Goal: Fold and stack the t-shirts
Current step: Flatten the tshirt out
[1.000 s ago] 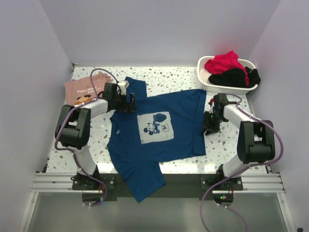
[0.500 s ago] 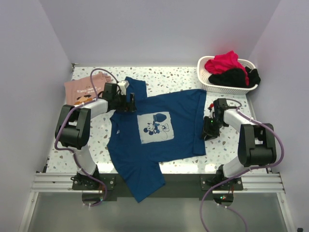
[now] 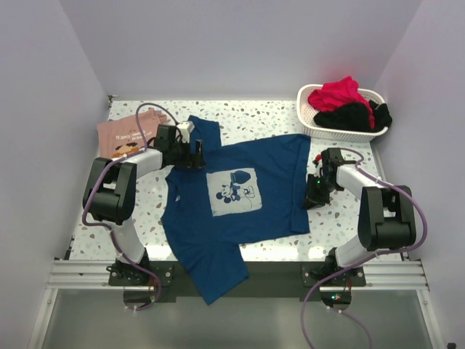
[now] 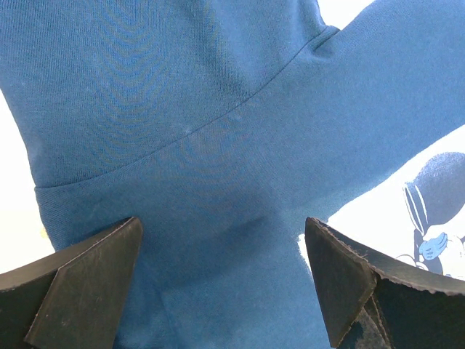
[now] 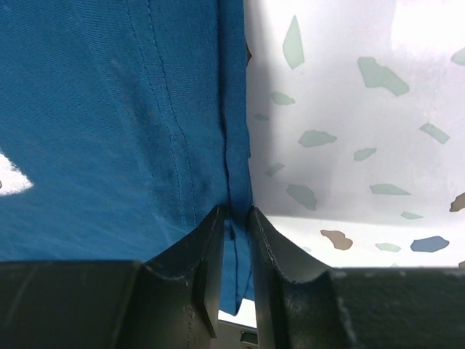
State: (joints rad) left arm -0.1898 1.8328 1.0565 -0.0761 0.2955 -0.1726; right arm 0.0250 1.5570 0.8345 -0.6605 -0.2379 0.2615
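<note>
At the right-hand edge of the dark blue t-shirt (image 3: 218, 233), the right tool (image 5: 234, 218) is narrowed to a pinch on the hem (image 5: 232, 109). Its two fingers meet on the stitched fold, with blue cloth on one side and bare speckled counter (image 5: 349, 145) on the other. Taking the very edge rather than the body of the shirt probably gives it a handle to lift or draw that end over without bunching the middle.

The left tool (image 4: 221, 233) is spread wide and holds nothing. It hangs low over the shoulder seam by the far sleeve (image 4: 145, 73), so it looks set to take the matching corner there.

The shirt lies spread flat between the two arms with its pale mouse print (image 3: 234, 190) facing up. Its collar end is toward the left arm, its hem toward the right, and the near sleeve spills over the counter's front edge. It looks unfolded as yet.

Beyond the left tool, in the far left corner, the salmon-pink t-shirt (image 3: 120, 134) lies as a compact rectangle, apparently the base of the stack. The white basket (image 3: 305, 109) in the far right corner holds red and black garments.
</note>
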